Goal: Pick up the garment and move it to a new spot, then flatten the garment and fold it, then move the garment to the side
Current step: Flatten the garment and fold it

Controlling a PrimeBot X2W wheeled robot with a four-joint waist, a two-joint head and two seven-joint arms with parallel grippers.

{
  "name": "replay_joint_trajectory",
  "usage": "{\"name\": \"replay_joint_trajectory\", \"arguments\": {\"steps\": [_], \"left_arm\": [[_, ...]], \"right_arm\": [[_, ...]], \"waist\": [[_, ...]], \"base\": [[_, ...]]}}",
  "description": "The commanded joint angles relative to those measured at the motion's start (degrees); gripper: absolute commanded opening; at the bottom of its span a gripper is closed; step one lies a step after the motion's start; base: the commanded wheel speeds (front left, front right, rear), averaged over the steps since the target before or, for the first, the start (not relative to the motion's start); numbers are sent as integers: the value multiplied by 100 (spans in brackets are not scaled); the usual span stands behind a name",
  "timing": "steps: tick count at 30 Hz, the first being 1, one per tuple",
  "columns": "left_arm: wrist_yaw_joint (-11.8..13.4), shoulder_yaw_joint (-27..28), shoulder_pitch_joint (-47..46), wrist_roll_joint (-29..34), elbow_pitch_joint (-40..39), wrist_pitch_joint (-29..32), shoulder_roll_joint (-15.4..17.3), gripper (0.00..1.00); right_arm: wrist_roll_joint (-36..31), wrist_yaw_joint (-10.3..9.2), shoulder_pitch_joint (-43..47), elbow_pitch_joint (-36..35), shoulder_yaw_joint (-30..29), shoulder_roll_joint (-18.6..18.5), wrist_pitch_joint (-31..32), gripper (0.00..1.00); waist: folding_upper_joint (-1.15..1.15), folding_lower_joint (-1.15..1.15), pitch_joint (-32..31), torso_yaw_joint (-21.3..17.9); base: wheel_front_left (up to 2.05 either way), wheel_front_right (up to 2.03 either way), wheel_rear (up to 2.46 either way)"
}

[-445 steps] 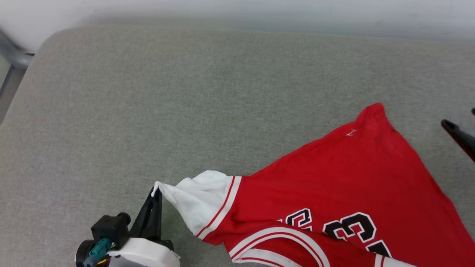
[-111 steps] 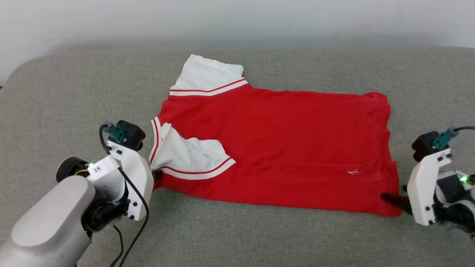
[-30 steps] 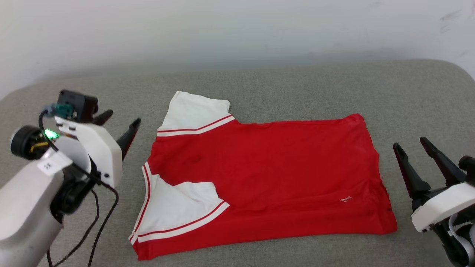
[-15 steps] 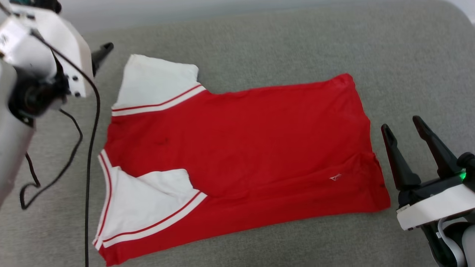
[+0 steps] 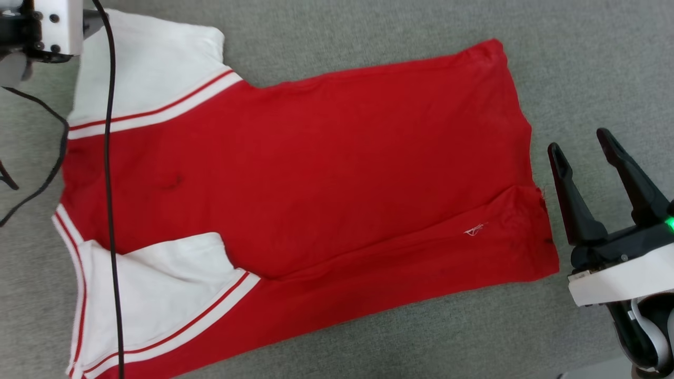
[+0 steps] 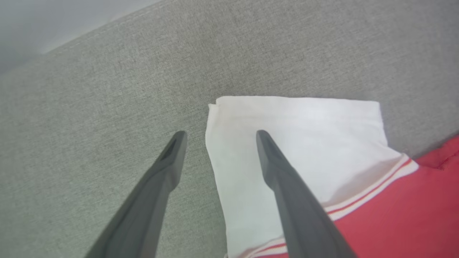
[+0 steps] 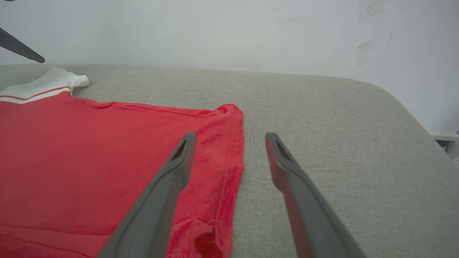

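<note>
The red garment (image 5: 316, 173) lies spread on the grey cushion, collar end to the left, hem to the right. Its near white sleeve (image 5: 158, 289) is folded in over the red body, and a small white hem mark (image 5: 474, 230) shows near the right edge. My right gripper (image 5: 579, 145) hangs open just right of the hem, empty; its wrist view has the hem edge (image 7: 235, 150) between the fingers. My left gripper (image 6: 218, 133) is open above the far white sleeve (image 6: 304, 143), straddling that sleeve's outer edge; its white housing (image 5: 47, 26) sits at the head view's top left.
The grey fabric cushion (image 5: 368, 31) carries everything; its rounded right end (image 7: 401, 118) drops off toward a pale wall (image 7: 215, 32). A black cable (image 5: 110, 158) from my left arm hangs across the garment's left side.
The head camera has tilted down and closer, so the garment looks larger. My left gripper has moved across toward the far sleeve; my right gripper stays open by the hem.
</note>
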Motion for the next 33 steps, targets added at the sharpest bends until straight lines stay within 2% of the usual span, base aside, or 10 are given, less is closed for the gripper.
{"name": "replay_joint_trajectory", "arguments": {"steps": [1, 5, 11, 12, 13, 22, 28, 33], "left_arm": [[-28, -39, -105, 40, 107, 57, 29, 100], [-79, -79, -127, 11, 399, 95, -57, 100], [-298, -252, 158, -75, 751, 244, -136, 100], [-335, -275, 207, -88, 784, 262, -148, 41], [-369, -287, 235, -106, 811, 254, -153, 0], [-566, -339, 113, 37, 861, -572, -220, 0], [-655, -421, 235, -70, 725, -1198, -422, 0], [-664, -642, 387, -189, 359, -1586, -519, 0]], "right_arm": [[9, -5, -120, -25, 11, 12, -42, 100], [10, -5, -179, 6, 34, -6, -81, 100], [23, -5, -188, 64, -28, -30, -94, 100], [26, -5, -194, 68, -42, -33, -93, 100], [29, -5, -207, 67, -56, -33, -89, 100], [169, -5, -558, 8, -278, -220, 79, 100], [334, -5, -1195, 21, -289, -799, 655, 100], [910, -5, -1847, 426, 128, -1494, 1733, 100]], "waist": [[0, -1, 269, -138], [0, -1, 397, -183], [0, -1, 430, -181], [0, -1, 425, -175], [0, -1, 422, -170], [0, -1, 133, 28], [0, -1, -288, 293], [0, -1, -555, 546]], "base": [[0, 0, 0], [0, 0, 0], [0, 0, 0], [0, 0, 0], [0, 0, 0], [0, 0, 0], [0, 0, 0], [0, 0, 0]]}}
